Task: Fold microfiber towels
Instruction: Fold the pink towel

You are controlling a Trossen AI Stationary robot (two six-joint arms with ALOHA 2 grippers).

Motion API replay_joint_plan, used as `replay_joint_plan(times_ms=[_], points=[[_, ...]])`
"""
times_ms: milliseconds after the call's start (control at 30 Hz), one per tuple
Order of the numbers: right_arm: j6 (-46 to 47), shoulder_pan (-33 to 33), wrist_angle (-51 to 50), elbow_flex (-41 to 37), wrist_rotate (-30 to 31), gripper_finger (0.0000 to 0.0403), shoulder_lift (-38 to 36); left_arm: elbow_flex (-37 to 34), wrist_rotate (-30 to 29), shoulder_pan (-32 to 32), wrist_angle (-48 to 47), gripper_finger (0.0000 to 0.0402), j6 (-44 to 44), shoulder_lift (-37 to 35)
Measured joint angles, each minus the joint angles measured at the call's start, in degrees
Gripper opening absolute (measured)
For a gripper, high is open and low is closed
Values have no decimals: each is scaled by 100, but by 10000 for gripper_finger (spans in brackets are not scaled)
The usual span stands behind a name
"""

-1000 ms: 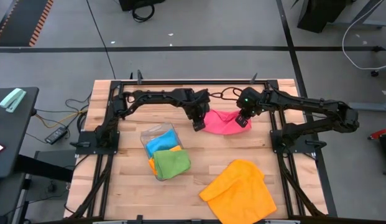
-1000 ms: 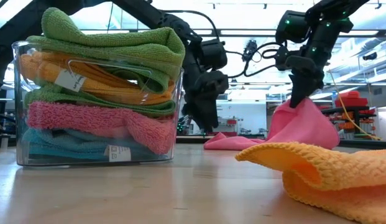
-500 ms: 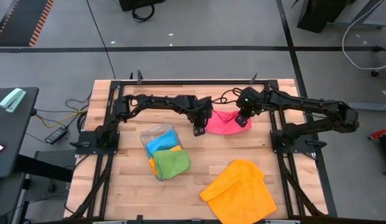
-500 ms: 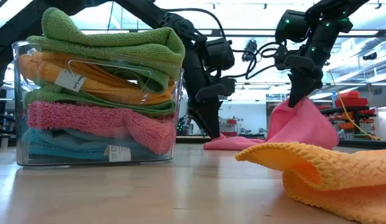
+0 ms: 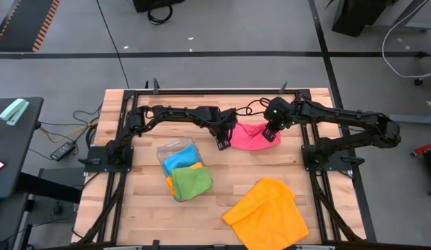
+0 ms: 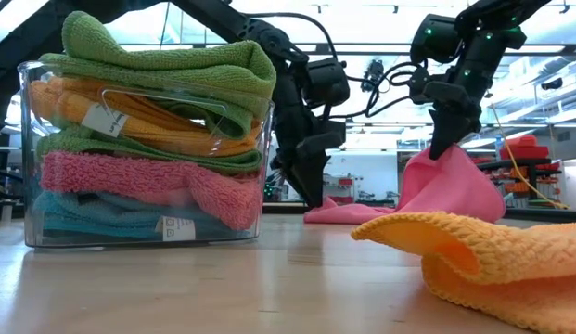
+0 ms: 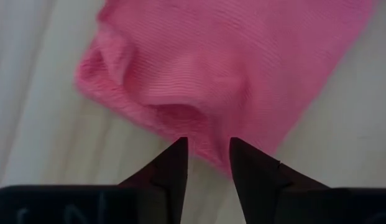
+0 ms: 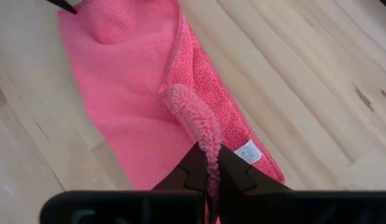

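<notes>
The pink towel (image 5: 251,136) lies at the far middle of the table (image 5: 142,215), one edge pinched and lifted by the closed right gripper (image 5: 271,133). Its opposite edge is straddled by the part-open left gripper (image 5: 220,144), fingers either side of a fold; a firm hold cannot be told. Nearer lie an orange towel (image 5: 266,212) and a clear tray (image 6: 148,223) stacked with folded towels.
</notes>
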Motion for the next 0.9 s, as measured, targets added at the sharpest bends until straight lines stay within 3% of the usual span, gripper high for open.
replay_joint_plan(times_ms=[400, 533, 700, 900], points=[[72, 4, 9, 0, -2, 23, 0, 0, 15, -13, 338, 122, 310, 48], [76, 4, 47, 0, -2, 23, 0, 0, 17, -9, 307, 86, 307, 67], [76, 4, 118, 0, -2, 23, 0, 0, 170, -6, 289, 13, 309, 68], [-13, 4, 96, 0, -65, 23, 0, 80, 542, 46, -66, 6, 306, 68]])
